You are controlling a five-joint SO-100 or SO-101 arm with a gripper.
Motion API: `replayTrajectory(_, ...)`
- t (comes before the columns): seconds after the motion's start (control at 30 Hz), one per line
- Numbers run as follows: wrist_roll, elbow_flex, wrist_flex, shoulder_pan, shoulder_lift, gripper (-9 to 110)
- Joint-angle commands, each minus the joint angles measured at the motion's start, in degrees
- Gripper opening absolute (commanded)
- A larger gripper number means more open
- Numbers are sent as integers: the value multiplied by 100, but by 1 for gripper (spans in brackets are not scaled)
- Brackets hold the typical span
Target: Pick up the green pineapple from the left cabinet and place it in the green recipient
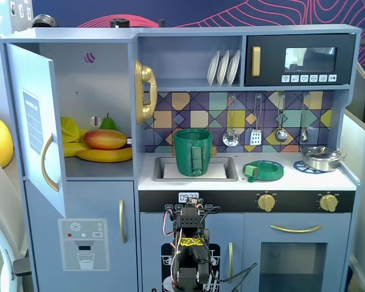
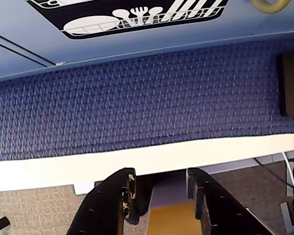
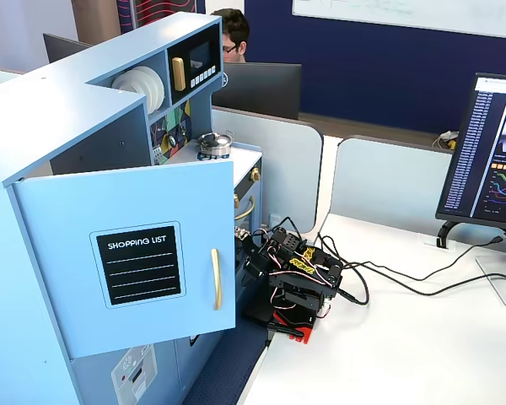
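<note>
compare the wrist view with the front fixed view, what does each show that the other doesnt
Only the wrist view shows the fingers up close, parted with nothing between them, over a blue mat and a white edge.

Only the front fixed view shows the open cabinet with toy fruit on its shelf, the green container in the sink, a green lid and a pot.

Both show the dish-picture panel low on the kitchen front.

A pale blue toy kitchen (image 3: 84,101) is seen from its side, with its cabinet door (image 3: 126,253) swung open and labelled "SHOPPING LIST". A black robot arm (image 3: 291,274) is folded low beside it on a white table (image 3: 405,346). A monitor (image 3: 489,156) is placed at the right edge.
</note>
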Motion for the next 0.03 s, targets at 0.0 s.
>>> replayTrajectory(0.0,176,475,554,-53,-26,4)
